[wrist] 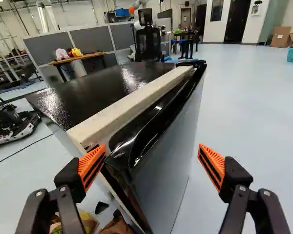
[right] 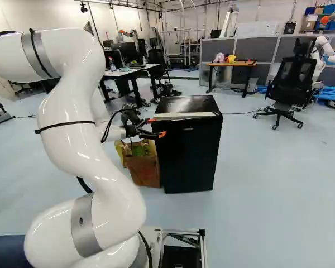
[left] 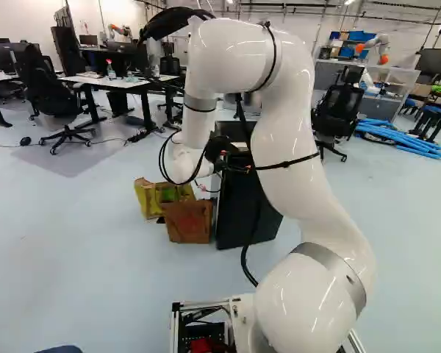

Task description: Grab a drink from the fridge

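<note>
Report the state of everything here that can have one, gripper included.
Gripper: open, fingers apart.
Fridge: upright.
Fridge door: looks shut.
Arm: raised and bent.
Brown bag: standing on the floor.
Office chair: unoccupied.

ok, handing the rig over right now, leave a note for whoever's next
Gripper: open, with the near corner of the fridge door between its fingers, no grip.
Fridge: upright on the floor, door looks shut or nearly so.
Drink: none in view.
Done: gripper is at the door.
Left: open the door, find a drink, grab it.
</note>
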Motion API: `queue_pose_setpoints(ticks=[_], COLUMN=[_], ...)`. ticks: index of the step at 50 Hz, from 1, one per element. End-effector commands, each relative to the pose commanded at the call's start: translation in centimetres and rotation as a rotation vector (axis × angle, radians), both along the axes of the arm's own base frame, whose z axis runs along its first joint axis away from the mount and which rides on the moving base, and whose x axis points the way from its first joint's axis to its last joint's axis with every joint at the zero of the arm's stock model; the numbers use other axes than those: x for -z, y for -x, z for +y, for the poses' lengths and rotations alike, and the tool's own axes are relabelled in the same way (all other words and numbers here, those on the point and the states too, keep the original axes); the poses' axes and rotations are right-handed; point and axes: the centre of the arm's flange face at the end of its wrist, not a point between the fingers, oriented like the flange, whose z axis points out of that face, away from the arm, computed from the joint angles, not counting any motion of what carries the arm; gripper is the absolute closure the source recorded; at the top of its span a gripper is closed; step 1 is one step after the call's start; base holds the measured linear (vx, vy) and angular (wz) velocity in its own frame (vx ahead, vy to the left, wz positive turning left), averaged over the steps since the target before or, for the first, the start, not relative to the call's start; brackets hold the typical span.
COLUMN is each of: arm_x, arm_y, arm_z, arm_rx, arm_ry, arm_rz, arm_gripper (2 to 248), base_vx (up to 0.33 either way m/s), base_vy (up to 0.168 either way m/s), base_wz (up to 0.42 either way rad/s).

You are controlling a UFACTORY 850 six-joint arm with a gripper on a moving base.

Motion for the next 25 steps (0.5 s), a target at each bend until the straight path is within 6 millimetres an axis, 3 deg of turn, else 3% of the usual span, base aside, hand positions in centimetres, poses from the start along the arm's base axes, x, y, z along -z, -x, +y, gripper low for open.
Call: queue_pose_setpoints(ticks=[25], arm_x=[0.1], arm_y=[1.2], arm_z=[-0.3], arm_rx=[0.032], arm_ry=[-0.002], arm_rz=[0.014], arm_gripper=[3], base_vx=[0.000], base_vy=[0.000], base_wz=[0.000])
